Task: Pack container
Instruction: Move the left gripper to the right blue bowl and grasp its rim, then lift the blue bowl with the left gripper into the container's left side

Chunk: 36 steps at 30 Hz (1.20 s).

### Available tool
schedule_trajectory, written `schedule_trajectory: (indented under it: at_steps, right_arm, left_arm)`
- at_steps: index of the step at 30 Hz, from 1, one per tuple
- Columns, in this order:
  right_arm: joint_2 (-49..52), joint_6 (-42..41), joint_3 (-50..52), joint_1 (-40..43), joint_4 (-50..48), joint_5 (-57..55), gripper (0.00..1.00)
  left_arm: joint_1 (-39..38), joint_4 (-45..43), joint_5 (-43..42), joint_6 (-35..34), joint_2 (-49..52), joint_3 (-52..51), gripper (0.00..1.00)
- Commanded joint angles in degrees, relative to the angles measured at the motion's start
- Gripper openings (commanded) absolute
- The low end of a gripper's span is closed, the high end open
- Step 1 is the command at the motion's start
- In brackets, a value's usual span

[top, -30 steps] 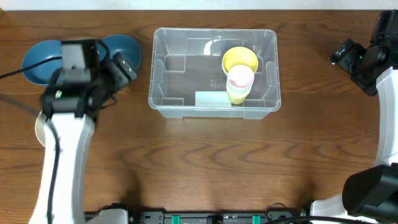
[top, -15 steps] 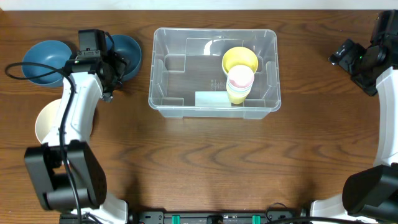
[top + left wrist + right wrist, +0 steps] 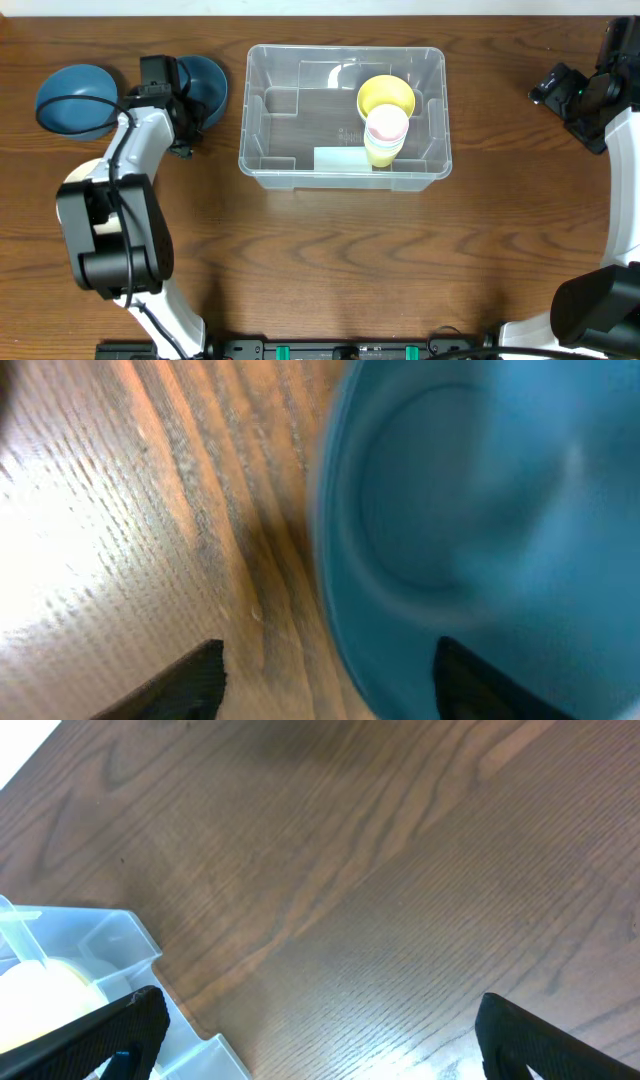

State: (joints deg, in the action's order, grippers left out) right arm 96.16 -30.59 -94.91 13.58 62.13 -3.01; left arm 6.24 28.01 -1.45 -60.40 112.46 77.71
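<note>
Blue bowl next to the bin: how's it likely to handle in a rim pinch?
The blue bowl looks like thin moulded plastic, so probably light and stiff. Its smooth curved wall in the left wrist view could slip in the open left gripper. Wide and shallow, it would likely slide rather than tip if nudged.

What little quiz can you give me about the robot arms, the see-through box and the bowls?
1. True or false: the stacked cups are inside the container.
2. What colour is the bowl that the left gripper is right over? A) red B) blue C) green
3. Fill the gap: over the bare wood, the right gripper has its fingers wide ____.

Key: 1 true. 2 B. 3 open.
</note>
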Motion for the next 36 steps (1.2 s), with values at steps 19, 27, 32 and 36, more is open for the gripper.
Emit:
schedule_trajectory:
  at_steps: [19, 27, 32, 36]
  right_arm:
    - [0.17, -0.46, -0.55, -0.09, 0.07, -0.17, 0.99]
    - [0.17, -0.48, -0.55, -0.09, 0.09, -0.15, 0.99]
    - [0.17, -0.46, -0.55, -0.09, 0.09, -0.15, 0.99]
    - [0.17, -0.46, -0.55, -0.09, 0.07, -0.15, 0.99]
  left_arm:
    - [1.90, 1.22, -5.55, 9.66, -8.94, 1.01, 0.06]
    - [5.09, 1.92, -4.55, 12.83, -23.67, 1.01, 0.06]
    - [3.45, 3.85, -4.59, 16.76, -30.25, 1.01, 0.06]
    - [-1.49, 5.18, -6.40, 22.49, -32.22, 1.01, 0.06]
